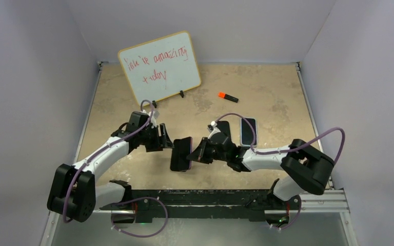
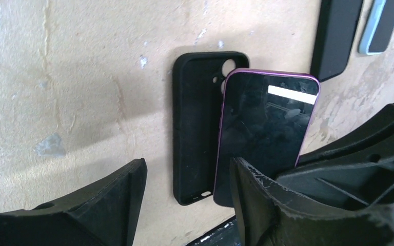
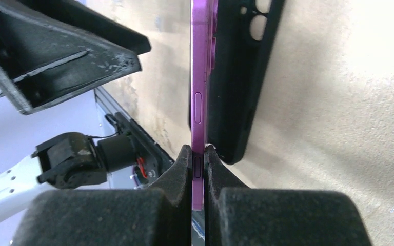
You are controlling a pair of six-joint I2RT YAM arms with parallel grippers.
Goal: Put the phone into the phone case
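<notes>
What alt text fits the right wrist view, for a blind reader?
The right fingers pinch the edge of a purple phone, seen edge-on. Just beyond it, an empty black phone case lies on the tan table.

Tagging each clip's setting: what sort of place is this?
Probably a lab test cell: plain white walls box in a tan tabletop, a metal mounting rail edges it, and a handwritten whiteboard stands behind.

Scuffed tan tabletop [image 1: 267, 82]; pale lavender walls [image 1: 31, 77] enclose it.
</notes>
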